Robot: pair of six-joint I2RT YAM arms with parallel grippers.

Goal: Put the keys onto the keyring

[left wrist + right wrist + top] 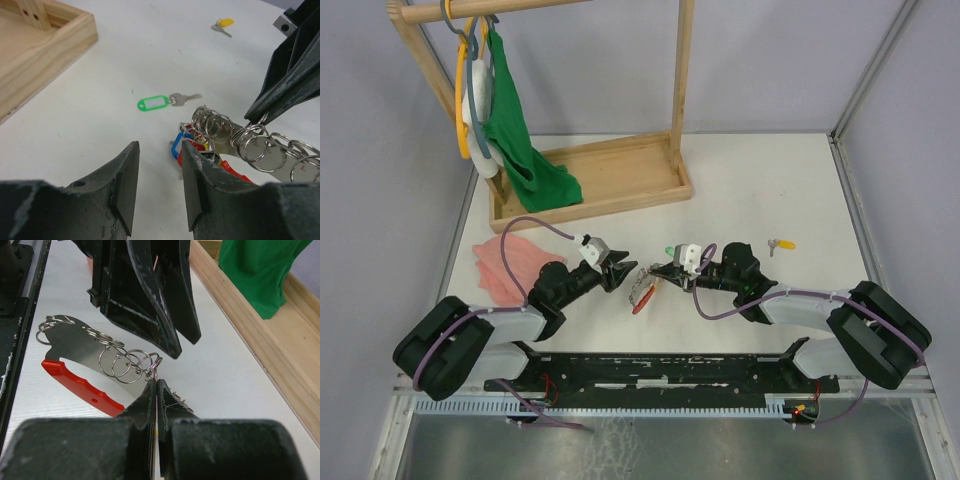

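Left pincer (159,150) spread, right pincer (156,384) pinching keyring (82,350), green-tagged key (170,100) white label too small to read, yellow-tagged key (222,26) beyond

The green-tagged key (160,101) lies on the table (125,55) beyond the keyring (272,157) and the parted fingers (125,185) of the left end effector (159,150).

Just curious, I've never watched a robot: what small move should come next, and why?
Probably the left end effector moves in to take the keyring: its jaws are open and empty, and the right end effector pinches that keyring close by.
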